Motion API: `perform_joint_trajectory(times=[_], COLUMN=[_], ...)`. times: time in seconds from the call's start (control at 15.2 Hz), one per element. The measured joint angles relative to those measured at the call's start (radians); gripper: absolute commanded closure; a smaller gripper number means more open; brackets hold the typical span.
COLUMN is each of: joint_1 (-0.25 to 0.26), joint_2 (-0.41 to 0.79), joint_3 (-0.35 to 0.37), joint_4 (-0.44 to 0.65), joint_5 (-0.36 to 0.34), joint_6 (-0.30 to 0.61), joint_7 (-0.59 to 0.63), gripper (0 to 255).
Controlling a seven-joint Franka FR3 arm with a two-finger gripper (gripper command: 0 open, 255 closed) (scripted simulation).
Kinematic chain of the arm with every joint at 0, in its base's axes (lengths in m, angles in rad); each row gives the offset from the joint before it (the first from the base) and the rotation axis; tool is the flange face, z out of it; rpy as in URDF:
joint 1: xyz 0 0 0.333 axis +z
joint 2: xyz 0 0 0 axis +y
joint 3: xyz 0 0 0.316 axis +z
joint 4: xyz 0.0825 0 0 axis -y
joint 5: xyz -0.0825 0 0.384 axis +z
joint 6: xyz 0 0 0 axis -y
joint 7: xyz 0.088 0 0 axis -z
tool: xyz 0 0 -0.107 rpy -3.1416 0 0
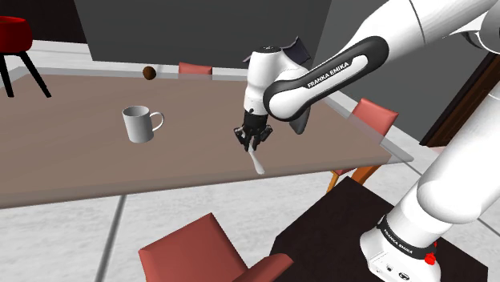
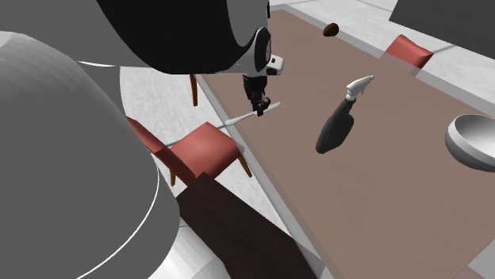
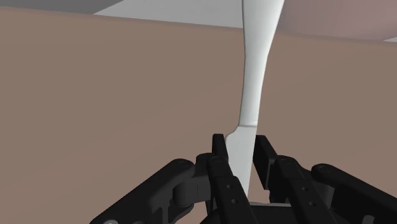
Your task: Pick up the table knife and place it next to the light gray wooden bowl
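Shoulder view, left to right: a white mug stands on a long brown table, a small brown round object lies near the far edge, and right of the middle the white arm reaches down with its black gripper clasping a white table knife. The knife is held roughly level across the fingers, and it is unclear whether it is off the tabletop. In the wrist view the two fingers press narrowly on the knife, which runs out ahead of them over the table edge. Second exterior view, left to right: a red chair sits beside the table, the gripper holds the knife near the table's edge, a dark spray bottle with a pale nozzle lies mid-table, and the light grey bowl stands at the view's right, well apart from the knife. The step in hand looks like the carry. To do it well, raise the knife fully clear first, pass above or around the spray bottle, lower until the knife lies nearly flat just beside the bowl's rim, not inside it, then release.
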Motion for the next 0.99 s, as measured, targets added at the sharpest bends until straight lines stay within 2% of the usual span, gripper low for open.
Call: perform_joint_trajectory(times=[0.2,0.99], joint_1=[-0.004,-0.004], joint_2=[-0.013,-0.114], joint_3=[-0.003,-0.007], joint_4=[-0.009,0.053], joint_5=[0.011,0.081], joint_6=[-0.011,-0.168], joint_7=[-0.012,-0.072], gripper=[255,255])
